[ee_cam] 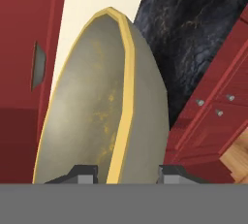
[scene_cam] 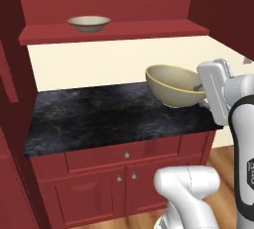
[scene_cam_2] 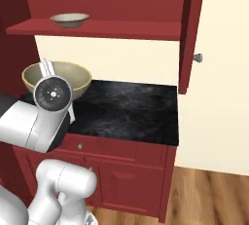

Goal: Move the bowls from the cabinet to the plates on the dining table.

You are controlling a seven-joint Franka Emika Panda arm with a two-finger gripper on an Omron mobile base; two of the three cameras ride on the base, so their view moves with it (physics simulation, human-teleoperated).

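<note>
The gripper [ee_cam: 124, 172] holds the deeper olive bowl [scene_cam: 173, 85] by its rim, one finger inside and one outside, tilted in the air just above the black marble tabletop [scene_cam: 99, 116]. The shallow cream bowl [scene_cam: 89, 23] sits on the red cabinet shelf [scene_cam: 119, 30], well above the tabletop and to its left end.

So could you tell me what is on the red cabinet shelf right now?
One shallow bowl with a tan rim sits on the shelf; its inside is cream-white. The deeper olive bowl is off the shelf, gripped at its rim by the gripper.
</note>
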